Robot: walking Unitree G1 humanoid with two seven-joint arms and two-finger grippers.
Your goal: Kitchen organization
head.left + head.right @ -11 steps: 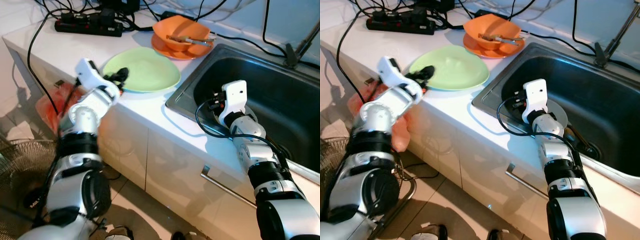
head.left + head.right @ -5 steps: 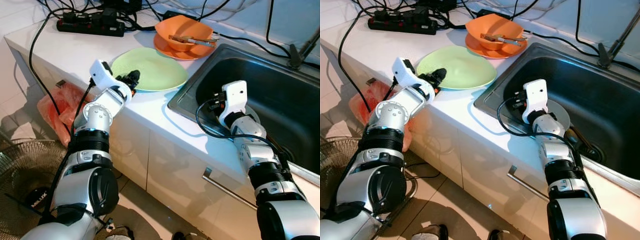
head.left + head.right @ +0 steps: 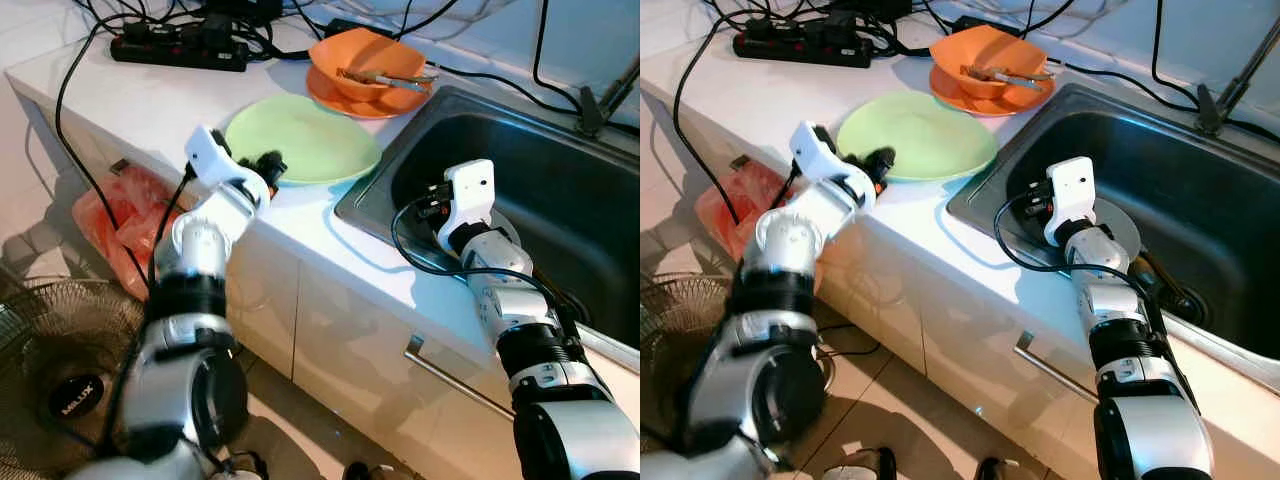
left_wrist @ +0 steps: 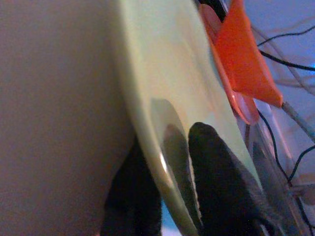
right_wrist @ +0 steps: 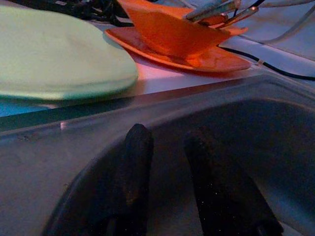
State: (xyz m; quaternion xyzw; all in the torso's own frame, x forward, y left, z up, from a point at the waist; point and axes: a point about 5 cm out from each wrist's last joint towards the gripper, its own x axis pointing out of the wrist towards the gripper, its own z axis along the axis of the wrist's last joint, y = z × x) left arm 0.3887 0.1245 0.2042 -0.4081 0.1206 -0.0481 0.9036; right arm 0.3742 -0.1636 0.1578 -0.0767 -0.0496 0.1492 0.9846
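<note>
A pale green plate lies on the white counter beside the sink. My left gripper is at the plate's near rim. In the left wrist view its fingers straddle that rim, one above and one below, open around it. An orange bowl holding utensils stands on an orange plate behind the green one. My right gripper hangs inside the sink, fingers apart with nothing between them.
A round grey dish lies in the sink bottom. A black power strip and cables cross the counter's back. A faucet base stands behind the sink. On the floor at left are a fan and a red bag.
The green plate has slid a little to the right, toward the sink, with my left gripper at its rim. The left forearm has swung more upright. The right arm has stayed still.
</note>
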